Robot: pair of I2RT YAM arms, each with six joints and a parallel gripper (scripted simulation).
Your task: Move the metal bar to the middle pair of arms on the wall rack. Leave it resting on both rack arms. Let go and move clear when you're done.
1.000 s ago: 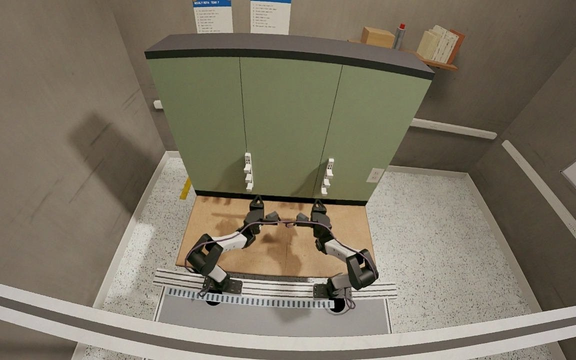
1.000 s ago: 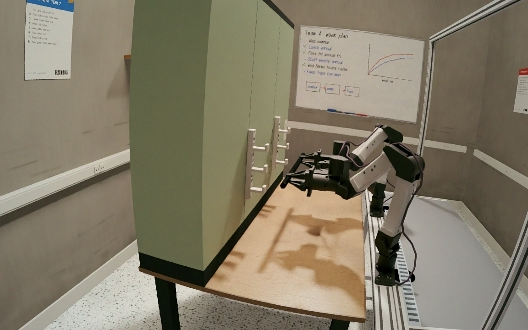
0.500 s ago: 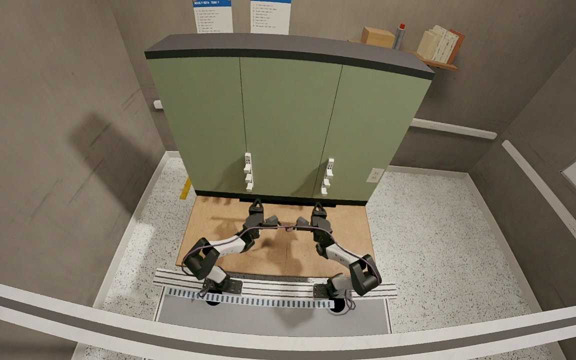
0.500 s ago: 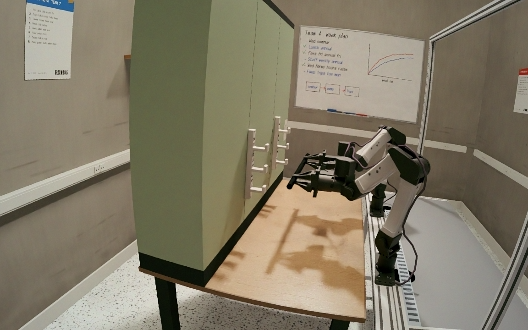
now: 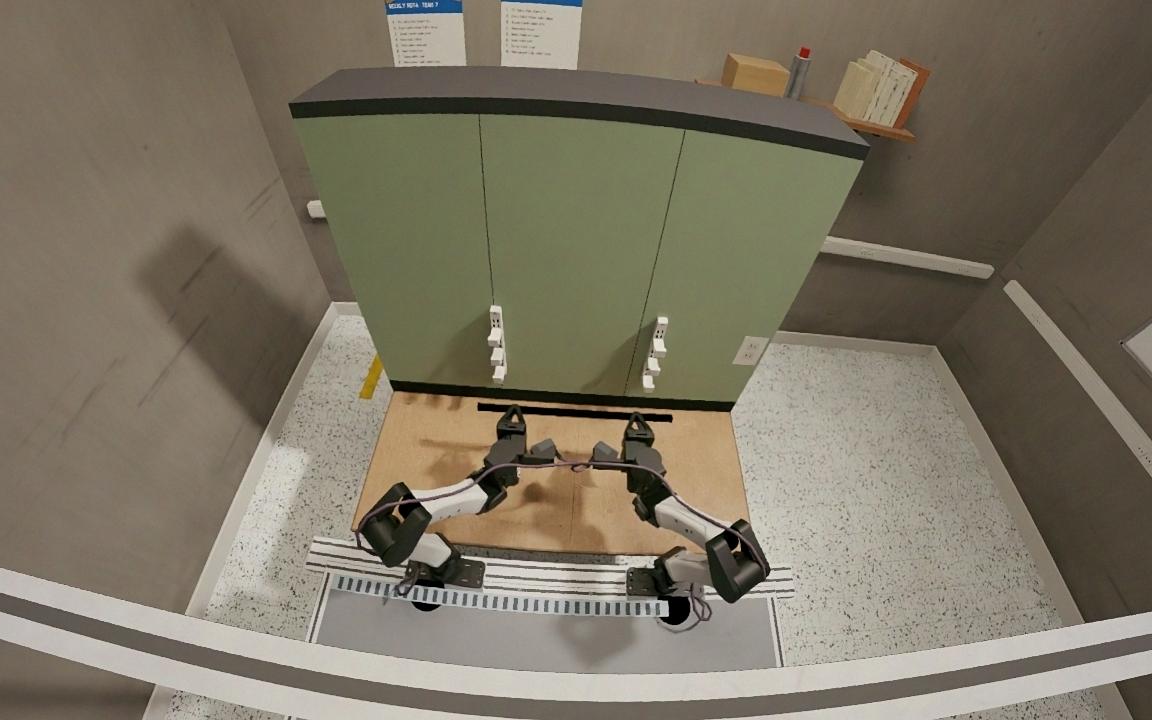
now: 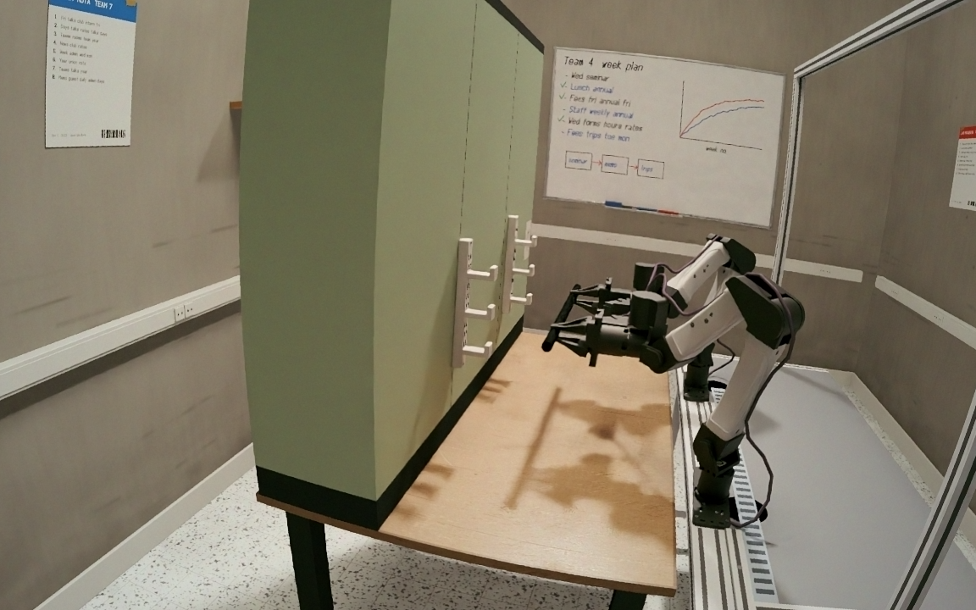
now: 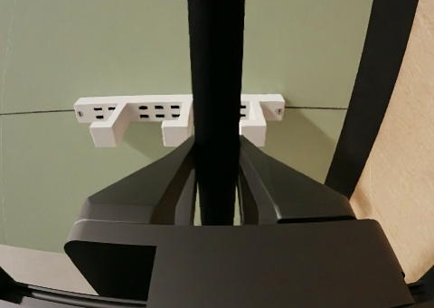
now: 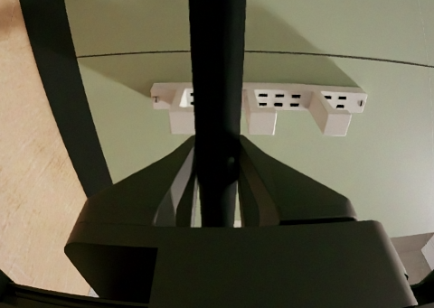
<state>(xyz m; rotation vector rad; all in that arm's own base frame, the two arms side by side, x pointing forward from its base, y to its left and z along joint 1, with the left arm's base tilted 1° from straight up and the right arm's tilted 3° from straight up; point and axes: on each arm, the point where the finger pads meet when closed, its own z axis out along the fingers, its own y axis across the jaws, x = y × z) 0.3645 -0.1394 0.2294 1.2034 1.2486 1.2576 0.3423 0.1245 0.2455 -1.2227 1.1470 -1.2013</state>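
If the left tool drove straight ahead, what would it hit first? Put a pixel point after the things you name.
Likely the white upright rack strip [image 5: 495,313] [image 6: 460,303] [image 7: 154,99]: the black metal bar [image 5: 576,412] [image 6: 549,343] [image 7: 217,51] in the left tool [image 5: 514,410] [image 6: 554,332] [image 7: 217,145] would probably touch its arms first. Depth is unclear.

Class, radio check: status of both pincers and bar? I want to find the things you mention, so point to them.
Left pincer [image 5: 514,413] [image 7: 218,141] and right pincer [image 5: 637,419] [image 8: 217,145] shut on metal bar [image 5: 576,412] [image 6: 563,314] [image 7: 216,64] [image 8: 218,64]. Bar off rack [image 5: 496,320] [image 6: 462,303] [image 7: 154,101] [image 8: 289,91]. Nothing visibly blocking.

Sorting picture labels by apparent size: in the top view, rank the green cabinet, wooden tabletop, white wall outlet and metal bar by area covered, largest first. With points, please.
1. Green cabinet [image 5: 576,232] [image 6: 309,227]
2. Wooden tabletop [image 5: 580,523] [image 6: 590,523]
3. Metal bar [image 5: 573,412] and white wall outlet [image 5: 749,350]: too alike in area to rank
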